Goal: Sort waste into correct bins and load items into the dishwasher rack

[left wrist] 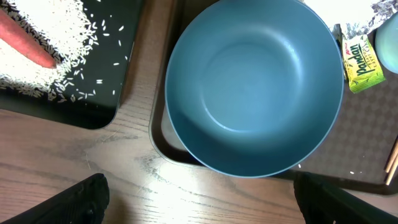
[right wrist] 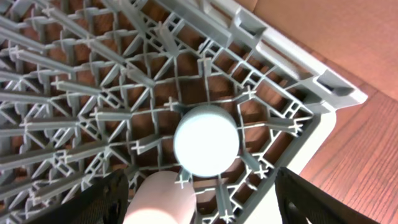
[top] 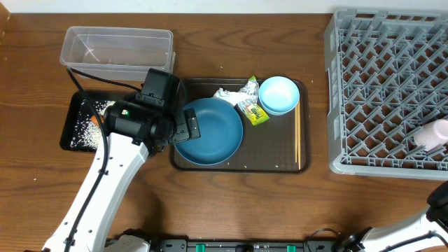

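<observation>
The dark blue plate (top: 210, 129) (left wrist: 255, 87) lies empty on the left of the brown serving tray (top: 238, 164). My left gripper (top: 187, 126) (left wrist: 199, 202) is open and empty over the plate's left rim. Rice (left wrist: 56, 43) and the carrot (left wrist: 25, 40) lie in the black tray (top: 73, 133). The tissue (top: 227, 93), the wrapper (top: 253, 110) (left wrist: 360, 59), the light blue bowl (top: 278, 94) and the chopsticks (top: 297, 133) are on the brown tray. The white cup (right wrist: 206, 140) sits in a corner of the grey rack (top: 378, 91). My right gripper (right wrist: 211, 199) is open above it.
The clear tub (top: 115, 45) stands behind the black tray and looks empty. A pale pinkish cylinder (right wrist: 161, 199) lies in the rack next to the cup; it also shows in the overhead view (top: 432, 133). Bare wooden table lies in front of the brown tray.
</observation>
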{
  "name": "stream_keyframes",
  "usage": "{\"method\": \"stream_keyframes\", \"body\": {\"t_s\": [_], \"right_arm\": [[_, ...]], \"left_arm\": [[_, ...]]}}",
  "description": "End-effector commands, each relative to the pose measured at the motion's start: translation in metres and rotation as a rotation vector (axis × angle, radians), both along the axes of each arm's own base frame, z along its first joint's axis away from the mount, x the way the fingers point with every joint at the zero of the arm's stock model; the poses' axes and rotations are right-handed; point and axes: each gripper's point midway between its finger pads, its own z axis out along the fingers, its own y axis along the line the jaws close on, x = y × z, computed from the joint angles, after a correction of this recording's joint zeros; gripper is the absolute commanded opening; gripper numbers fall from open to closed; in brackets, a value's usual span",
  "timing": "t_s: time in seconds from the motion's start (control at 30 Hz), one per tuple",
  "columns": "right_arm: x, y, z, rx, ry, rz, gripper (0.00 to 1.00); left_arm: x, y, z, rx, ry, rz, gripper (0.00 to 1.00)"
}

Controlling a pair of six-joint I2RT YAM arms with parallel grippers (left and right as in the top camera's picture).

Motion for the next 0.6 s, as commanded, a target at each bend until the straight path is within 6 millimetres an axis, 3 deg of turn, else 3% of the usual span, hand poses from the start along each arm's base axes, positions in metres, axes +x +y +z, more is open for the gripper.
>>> {"method": "stream_keyframes", "body": {"t_s": [0.0,0.2,0.37,0.47,0.57], "right_arm": [[0.018,0.017,0.007,0.036,-0.054,0.076,0.76],[0.066,0.084,0.032,0.135,-0.201,0.278,0.8],[0.114,0.186,0.045,0.288,-0.298,0.545,0.79],[0.126,0.249,0.036,0.305,-0.227,0.691,0.77],[0.13,0.299,0.024,0.248,-0.118,0.805,0.78]], "left_arm": [[0.0,0.003,-0.002,0.016,0.003,0.018,0.98],[0.0,0.003,-0.002,0.016,0.003,0.018,0.98],[0.0,0.003,-0.002,0.016,0.003,0.018,0.98],[0.0,0.003,-0.002,0.016,0.003,0.018,0.98],[0.0,0.003,-0.002,0.016,0.003,0.018,0.98]]}}
